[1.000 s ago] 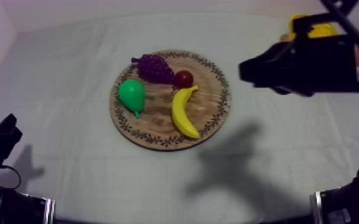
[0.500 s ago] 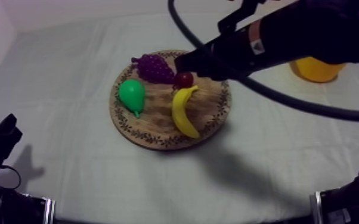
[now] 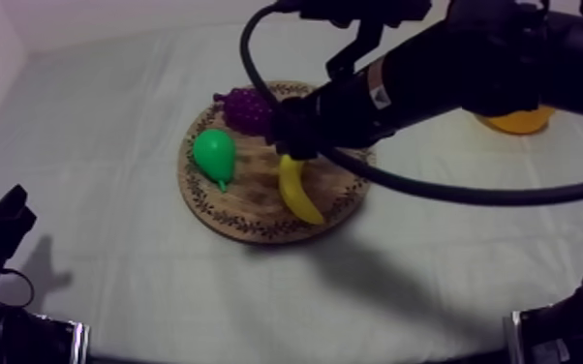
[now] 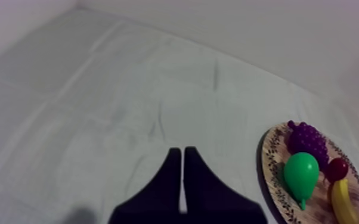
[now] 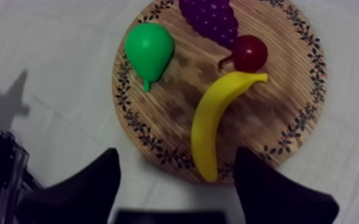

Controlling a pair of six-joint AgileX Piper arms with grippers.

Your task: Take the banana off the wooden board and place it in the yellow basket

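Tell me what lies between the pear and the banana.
Nothing but bare wood of the board: in the right wrist view the pear and the banana lie apart with no fruit between them.

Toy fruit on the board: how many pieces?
4: grapes at the rim of the board, small red fruit beside them, banana by that fruit, pear near the grapes. None seems hidden.

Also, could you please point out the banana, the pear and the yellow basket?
banana [image 5: 204, 125], right wrist view, middle of its curve
pear [image 5: 149, 46], right wrist view, round body
yellow basket [image 3: 516, 123], top view, front wall
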